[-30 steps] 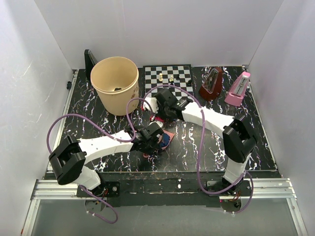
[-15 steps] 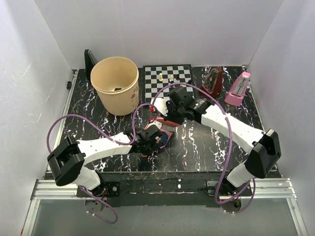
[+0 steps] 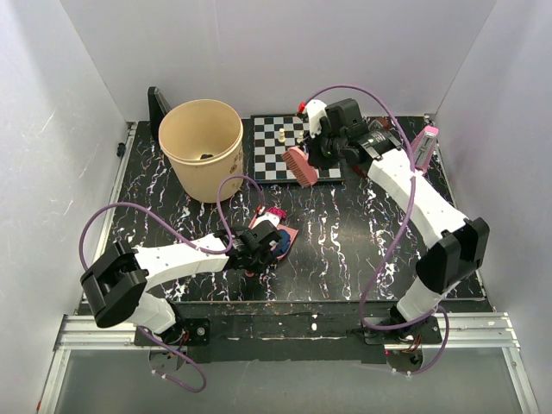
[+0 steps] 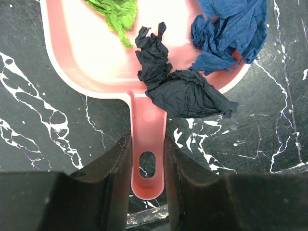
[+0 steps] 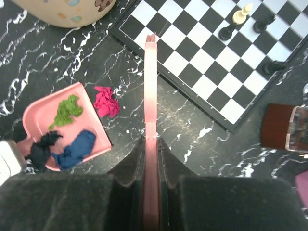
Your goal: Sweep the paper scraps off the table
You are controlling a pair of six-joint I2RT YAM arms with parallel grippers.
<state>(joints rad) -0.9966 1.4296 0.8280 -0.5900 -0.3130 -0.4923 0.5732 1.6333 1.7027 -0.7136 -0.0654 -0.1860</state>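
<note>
The left end effector (image 4: 147, 149) is closed tight on the handle of the pink dustpan (image 4: 96, 53), which lies on the bench (image 4: 43, 125). A green scrap (image 4: 118, 12), a black scrap (image 4: 178, 91) and a blue scrap (image 4: 231, 29) sit in the pan. 1 magenta scrap (image 5: 107, 102) lies on the bench just beside the pan. The right end effector (image 5: 150, 144) grips a pink brush (image 5: 150, 86) by the chessboard (image 5: 207, 62) edge.

Free run: black marble-veined table (image 3: 336, 246) open from centre out to 5 o'clock.
Obstacles:
- 10 o'clock: tall beige round bucket (image 3: 201, 147).
- 12 o'clock: black-and-white checkered chessboard (image 3: 272, 159) with pieces, and a pink brush (image 3: 300, 166) hanging over its near edge.
- 2 o'clock: pink metronome (image 3: 425, 142).
- 6 o'clock of centre: pink plastic dustpan (image 4: 82, 48), with a magenta paper wad (image 3: 274, 213) beside its far edge.
</note>
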